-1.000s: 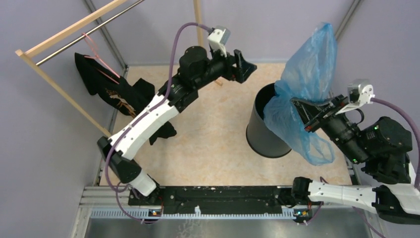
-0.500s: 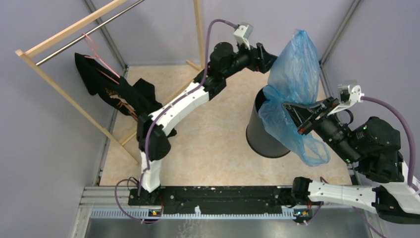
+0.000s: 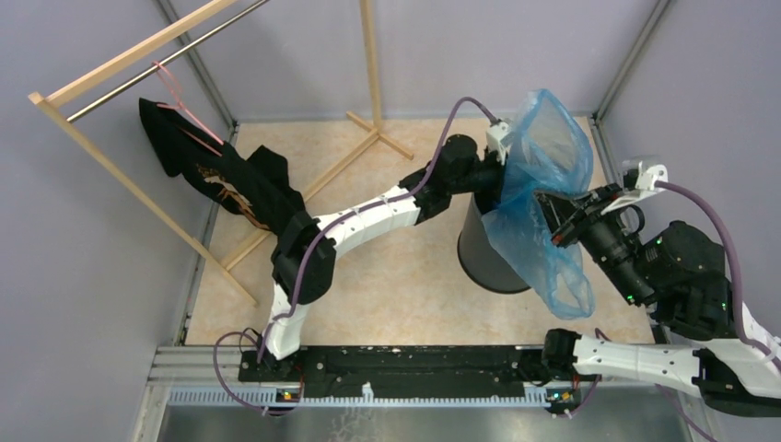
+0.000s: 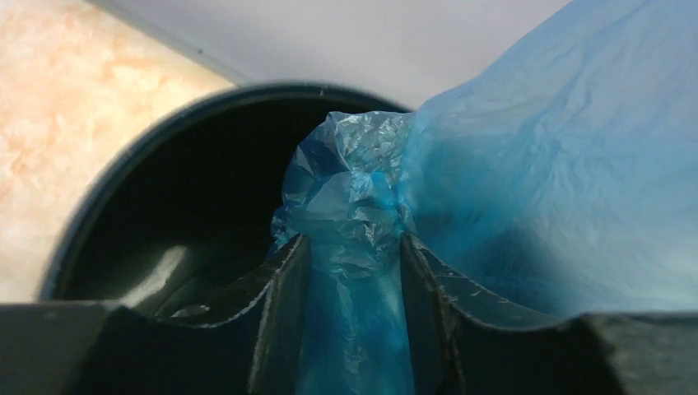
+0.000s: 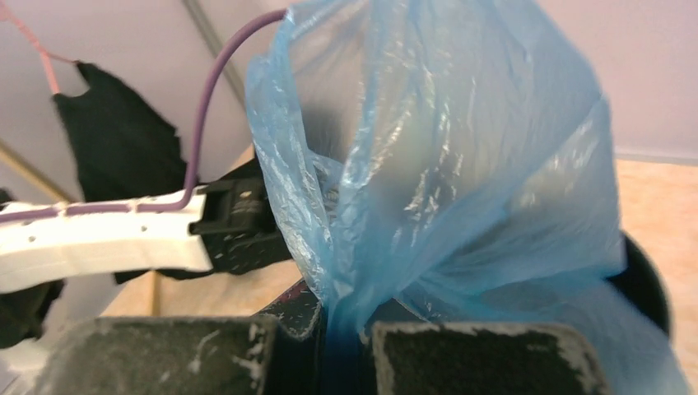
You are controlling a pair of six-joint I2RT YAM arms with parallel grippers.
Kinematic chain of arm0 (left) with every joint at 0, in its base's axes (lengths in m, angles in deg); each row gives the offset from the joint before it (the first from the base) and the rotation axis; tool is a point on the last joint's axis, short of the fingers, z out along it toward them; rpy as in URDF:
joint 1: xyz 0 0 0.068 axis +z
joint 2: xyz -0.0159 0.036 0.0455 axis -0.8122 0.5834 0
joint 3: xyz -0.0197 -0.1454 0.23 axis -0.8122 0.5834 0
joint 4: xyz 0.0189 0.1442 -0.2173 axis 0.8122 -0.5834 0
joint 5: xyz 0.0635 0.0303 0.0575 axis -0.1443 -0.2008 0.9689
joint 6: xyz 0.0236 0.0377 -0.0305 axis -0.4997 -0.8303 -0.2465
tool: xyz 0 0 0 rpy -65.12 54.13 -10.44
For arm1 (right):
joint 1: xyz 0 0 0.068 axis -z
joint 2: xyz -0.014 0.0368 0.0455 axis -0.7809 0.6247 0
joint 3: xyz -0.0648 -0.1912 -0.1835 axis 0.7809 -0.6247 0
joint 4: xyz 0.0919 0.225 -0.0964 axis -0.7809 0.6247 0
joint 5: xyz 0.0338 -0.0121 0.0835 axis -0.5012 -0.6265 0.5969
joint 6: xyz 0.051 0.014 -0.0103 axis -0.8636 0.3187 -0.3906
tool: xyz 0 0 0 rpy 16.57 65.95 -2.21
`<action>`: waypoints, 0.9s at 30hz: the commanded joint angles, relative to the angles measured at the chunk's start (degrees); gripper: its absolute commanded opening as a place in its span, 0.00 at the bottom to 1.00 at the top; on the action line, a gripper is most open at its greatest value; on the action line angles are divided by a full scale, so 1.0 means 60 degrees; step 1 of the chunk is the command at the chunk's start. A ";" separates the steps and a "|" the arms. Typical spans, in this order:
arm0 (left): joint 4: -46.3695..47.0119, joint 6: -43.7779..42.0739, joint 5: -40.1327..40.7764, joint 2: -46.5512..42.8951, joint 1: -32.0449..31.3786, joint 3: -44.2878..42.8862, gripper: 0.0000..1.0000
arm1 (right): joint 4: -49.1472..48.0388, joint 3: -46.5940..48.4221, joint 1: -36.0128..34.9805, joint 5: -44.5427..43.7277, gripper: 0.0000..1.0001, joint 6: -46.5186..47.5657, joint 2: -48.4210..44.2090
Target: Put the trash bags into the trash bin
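The light-blue trash bag (image 3: 543, 157) hangs billowed above and over the right side of the dark round trash bin (image 3: 483, 253). My right gripper (image 3: 553, 216) is shut on a gathered fold of the bag (image 5: 461, 164), pinched between its jaws (image 5: 346, 325). My left gripper (image 3: 505, 175) reaches across from the left and is closing on a bunched part of the bag (image 4: 354, 189) right over the bin's open mouth (image 4: 123, 164). The bin's inside looks dark and empty. The bag's lower end hangs outside the bin on the right.
A black garment (image 3: 230, 180) hangs on a wooden rack (image 3: 120, 166) at the left. A wooden post (image 3: 370, 55) with floor braces stands at the back. Purple-grey walls close in on the left, back and right.
My left arm swung from back centre rightwards and down to the bag above the bin and is about to take hold of it. My right gripper carried the bag lower and slightly left.
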 commanded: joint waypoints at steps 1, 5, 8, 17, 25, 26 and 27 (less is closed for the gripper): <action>-0.1034 -0.1093 0.1239 -0.0594 -0.0256 -0.0194 0.47 | -0.0049 0.0262 0.0000 -0.1574 0.00 0.0877 -0.0136; -0.2777 -0.0876 0.2678 -0.0264 -0.0279 -0.0611 0.41 | 0.0038 0.0072 0.0002 -0.2026 0.00 0.1209 0.0024; -0.3188 -0.0839 0.3429 -0.0423 -0.0300 -0.0259 0.40 | 0.0151 -0.0214 0.0001 -0.2283 0.00 0.1141 0.0212; -0.4356 -0.0626 0.5277 -0.1993 -0.0356 0.1657 0.40 | -0.0721 -0.0786 0.0000 -0.1325 0.00 0.1010 0.0421; -0.5049 -0.0058 0.6048 -0.4292 -0.0410 0.3777 0.44 | -0.1442 -0.0721 0.0040 -0.0638 0.00 0.1056 0.1443; -0.5142 0.0013 0.6040 -0.4534 -0.0410 0.3971 0.44 | -0.1479 -0.0609 0.0068 -0.0433 0.00 0.1041 0.1607; -0.5202 0.0077 0.6019 -0.4755 -0.0410 0.4149 0.44 | -0.1517 -0.0474 0.0110 -0.0178 0.00 0.1036 0.1759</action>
